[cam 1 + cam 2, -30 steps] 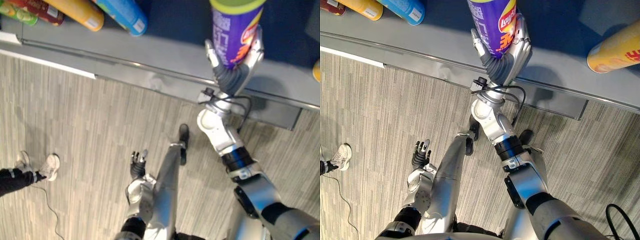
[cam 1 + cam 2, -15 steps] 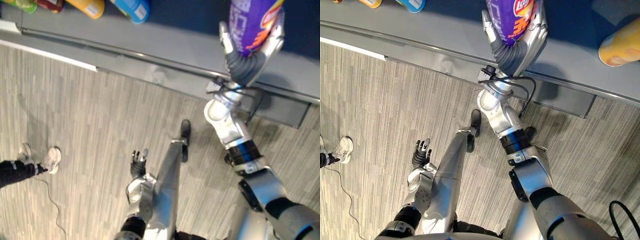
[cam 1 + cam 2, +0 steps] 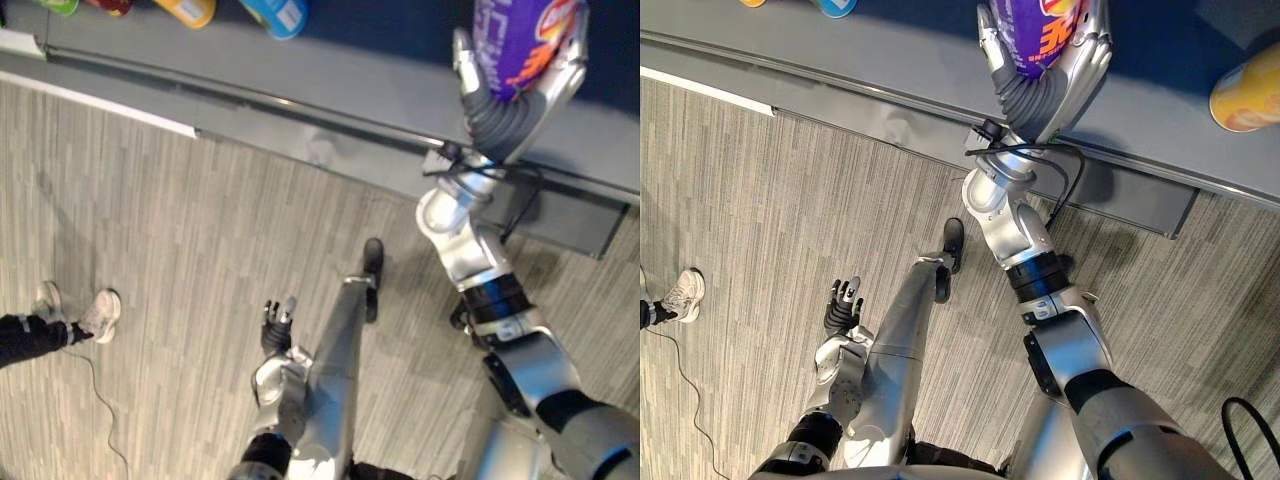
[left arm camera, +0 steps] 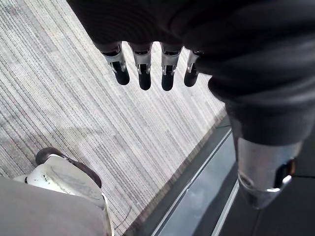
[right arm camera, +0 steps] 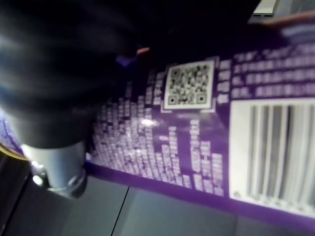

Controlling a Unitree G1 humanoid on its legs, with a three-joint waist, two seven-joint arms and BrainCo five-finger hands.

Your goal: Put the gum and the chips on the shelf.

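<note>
- One purple chips can (image 3: pixel 515 40) sits at the shelf (image 3: pixel 350 70), right hand (image 3: pixel 500 120) curled around it; a blue can (image 3: pixel 280 12) lies well apart.
- Orange can (image 3: pixel 1247 95) lies on the shelf near the chips can.
- Left hand (image 4: pixel 147 29) hangs over the floor, fingers (image 4: pixel 144 73) straight, empty.

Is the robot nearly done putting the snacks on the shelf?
Nothing looks finished yet. The right hand is curled round the tall purple chips can, holding it at the grey shelf, so letting go is left. The left hand hangs open over the floor, holding nothing. Whether the gum is shelved, I cannot tell.
</note>
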